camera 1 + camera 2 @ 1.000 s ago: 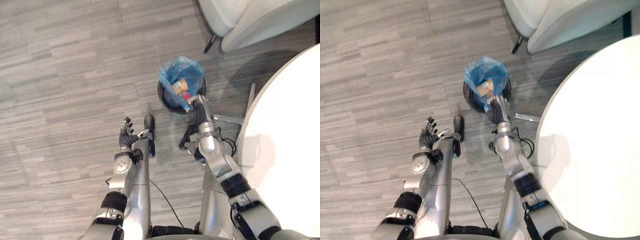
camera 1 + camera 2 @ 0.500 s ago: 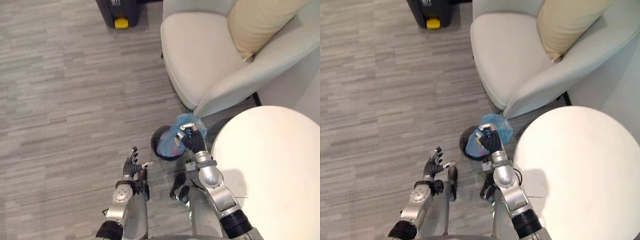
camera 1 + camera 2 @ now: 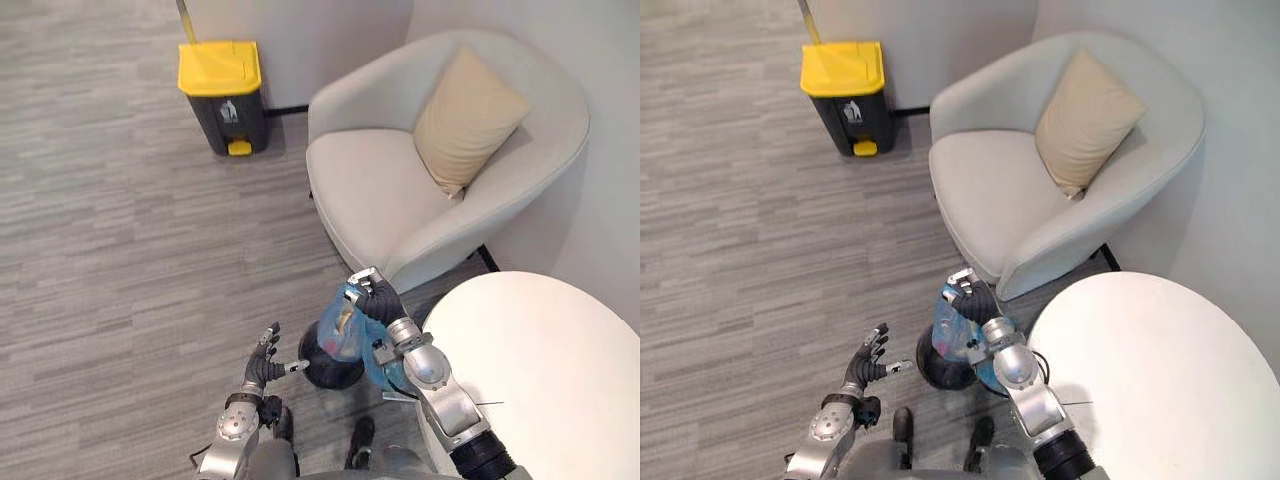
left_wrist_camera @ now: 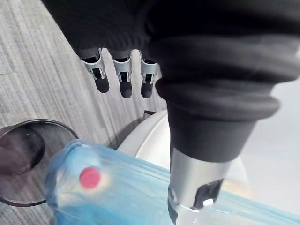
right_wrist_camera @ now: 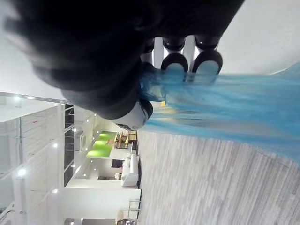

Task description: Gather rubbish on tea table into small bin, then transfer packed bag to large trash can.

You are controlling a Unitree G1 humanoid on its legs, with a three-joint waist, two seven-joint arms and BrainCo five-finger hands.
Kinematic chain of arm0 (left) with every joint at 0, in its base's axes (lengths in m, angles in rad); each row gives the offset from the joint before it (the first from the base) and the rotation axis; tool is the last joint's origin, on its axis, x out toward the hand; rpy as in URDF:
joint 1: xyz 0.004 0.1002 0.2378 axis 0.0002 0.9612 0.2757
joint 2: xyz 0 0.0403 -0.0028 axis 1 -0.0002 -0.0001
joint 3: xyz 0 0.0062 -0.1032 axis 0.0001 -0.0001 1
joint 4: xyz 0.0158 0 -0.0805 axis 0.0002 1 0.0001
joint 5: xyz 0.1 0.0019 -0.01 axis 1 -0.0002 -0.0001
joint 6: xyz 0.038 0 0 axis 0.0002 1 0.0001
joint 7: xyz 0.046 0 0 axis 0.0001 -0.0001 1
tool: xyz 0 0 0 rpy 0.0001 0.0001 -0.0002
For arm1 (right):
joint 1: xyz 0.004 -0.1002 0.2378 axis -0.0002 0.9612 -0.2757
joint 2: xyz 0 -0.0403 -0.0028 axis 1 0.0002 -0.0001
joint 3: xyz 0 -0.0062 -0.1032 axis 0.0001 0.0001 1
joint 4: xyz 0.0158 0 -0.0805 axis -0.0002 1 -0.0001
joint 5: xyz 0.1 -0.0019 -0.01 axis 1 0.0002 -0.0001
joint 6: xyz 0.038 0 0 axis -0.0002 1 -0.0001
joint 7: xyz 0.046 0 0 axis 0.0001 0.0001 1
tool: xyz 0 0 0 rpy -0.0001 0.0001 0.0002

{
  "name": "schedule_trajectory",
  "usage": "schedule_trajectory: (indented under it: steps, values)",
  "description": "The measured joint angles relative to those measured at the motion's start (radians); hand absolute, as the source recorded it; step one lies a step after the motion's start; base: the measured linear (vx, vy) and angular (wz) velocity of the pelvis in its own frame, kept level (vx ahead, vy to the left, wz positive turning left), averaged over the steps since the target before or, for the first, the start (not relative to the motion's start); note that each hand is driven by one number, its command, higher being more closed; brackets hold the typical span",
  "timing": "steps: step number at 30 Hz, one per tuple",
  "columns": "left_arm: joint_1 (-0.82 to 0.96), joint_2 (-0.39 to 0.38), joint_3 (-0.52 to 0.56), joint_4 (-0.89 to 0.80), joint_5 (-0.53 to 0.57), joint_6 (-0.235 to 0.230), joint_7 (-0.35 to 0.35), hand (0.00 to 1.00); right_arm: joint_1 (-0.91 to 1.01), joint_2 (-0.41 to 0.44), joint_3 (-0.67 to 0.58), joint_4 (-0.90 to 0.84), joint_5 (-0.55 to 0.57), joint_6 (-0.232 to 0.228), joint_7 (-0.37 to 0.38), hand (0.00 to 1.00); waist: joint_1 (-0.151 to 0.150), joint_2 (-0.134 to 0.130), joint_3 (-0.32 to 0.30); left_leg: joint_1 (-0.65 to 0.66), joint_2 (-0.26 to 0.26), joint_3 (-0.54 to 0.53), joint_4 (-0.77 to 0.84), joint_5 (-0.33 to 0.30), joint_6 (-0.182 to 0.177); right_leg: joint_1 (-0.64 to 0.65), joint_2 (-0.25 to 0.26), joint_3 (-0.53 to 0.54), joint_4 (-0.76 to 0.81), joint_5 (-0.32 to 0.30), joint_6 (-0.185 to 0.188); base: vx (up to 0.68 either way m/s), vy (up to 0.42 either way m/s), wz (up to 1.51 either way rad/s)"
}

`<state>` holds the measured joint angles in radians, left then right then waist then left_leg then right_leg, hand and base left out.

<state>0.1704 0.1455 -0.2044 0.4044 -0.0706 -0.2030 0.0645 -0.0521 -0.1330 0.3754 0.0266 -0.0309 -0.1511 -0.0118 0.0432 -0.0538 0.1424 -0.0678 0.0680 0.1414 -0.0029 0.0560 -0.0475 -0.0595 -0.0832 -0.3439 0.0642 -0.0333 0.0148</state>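
My right hand [image 3: 373,298] is shut on the gathered top of a blue plastic bag [image 3: 345,336] with rubbish inside, including a tan piece and something red. The bag hangs lifted above the small black bin [image 3: 328,371], which stands on the floor beside the table. In the right wrist view the fingers [image 5: 174,61] curl round the blue bag [image 5: 225,108]. My left hand [image 3: 266,361] hovers open just left of the bin, fingers [image 4: 123,76] straight, with the bag [image 4: 93,185] and the bin [image 4: 23,154] past them. The large trash can [image 3: 222,92], dark with a yellow lid, stands far off by the wall.
A pale armchair [image 3: 400,190] with a tan cushion [image 3: 466,118] stands right behind the bin. The round white tea table [image 3: 545,375] lies at the lower right. Grey plank floor [image 3: 120,250] stretches from my hands to the trash can.
The camera has swung upward, bringing the armchair and the trash can into view. My right hand has closed on the bag's top and raised it out of the small bin.
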Motion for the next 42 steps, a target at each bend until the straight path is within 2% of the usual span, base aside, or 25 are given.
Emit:
schedule_trajectory:
  steps: [6, 12, 17, 21, 28, 33, 42]
  values:
    - [0.019, 0.024, -0.031, -0.068, 0.039, -0.005, -0.001, 0.0, -0.001, -0.037, 0.034, -0.006, 0.048, 0.0, 0.038, 1.0, 0.0, 0.017, -0.018, 0.035, 0.005, -0.004, -0.034, -0.001, 0.001, 0.029, 0.019, 0.014, -0.036, 0.025, -0.002, -0.05, 0.03, -0.07]
    - [0.012, 0.069, -0.077, -0.168, 0.152, -0.047, 0.0, 0.0, -0.005, -0.09, 0.069, -0.027, 0.101, -0.027, 0.069, 1.0, 0.0, 0.029, -0.045, 0.047, 0.009, -0.007, -0.051, 0.0, 0.002, 0.042, 0.029, 0.02, -0.063, 0.046, -0.006, -0.04, 0.018, -0.02]
    - [-0.046, 0.103, -0.102, -0.172, 0.256, -0.065, 0.002, 0.0, -0.027, -0.103, 0.076, -0.05, 0.126, -0.033, 0.085, 1.0, -0.003, 0.043, -0.058, 0.059, 0.013, -0.012, -0.051, 0.007, 0.005, 0.058, 0.036, 0.019, -0.07, 0.05, -0.008, 0.0, 0.0, 0.0]
    - [-0.079, 0.108, -0.145, -0.202, 0.301, -0.07, 0.002, 0.0, -0.072, -0.113, 0.083, -0.052, 0.157, -0.037, 0.102, 1.0, -0.003, 0.042, -0.06, 0.06, 0.013, -0.01, -0.052, 0.007, 0.005, 0.059, 0.043, 0.023, -0.075, 0.052, -0.011, 0.01, 0.01, -0.04]
    - [-0.119, 0.093, -0.188, -0.205, 0.305, -0.07, 0.001, 0.0, -0.152, -0.109, 0.128, -0.058, 0.189, -0.037, 0.104, 1.0, -0.006, 0.041, -0.06, 0.063, 0.019, 0.0, -0.052, 0.007, 0.004, 0.06, 0.054, 0.042, -0.091, 0.061, -0.023, 0.01, 0.012, -0.07]
    - [-0.133, 0.071, -0.208, -0.16, 0.297, -0.068, 0.001, 0.0, -0.168, -0.1, 0.143, -0.141, 0.236, -0.038, 0.104, 1.0, -0.006, 0.037, -0.062, 0.069, 0.019, 0.0, -0.053, 0.007, 0.004, 0.072, 0.063, 0.043, -0.105, 0.068, -0.023, 0.0, 0.0, 0.0]
    - [-0.135, 0.062, -0.207, -0.09, 0.294, -0.062, 0.0, 0.0, -0.227, -0.089, 0.154, -0.212, 0.32, -0.039, 0.106, 1.0, -0.007, 0.01, -0.08, 0.083, 0.018, 0.005, -0.062, 0.007, 0.004, 0.079, 0.063, 0.048, -0.104, 0.068, -0.022, 0.0, 0.019, -0.01]
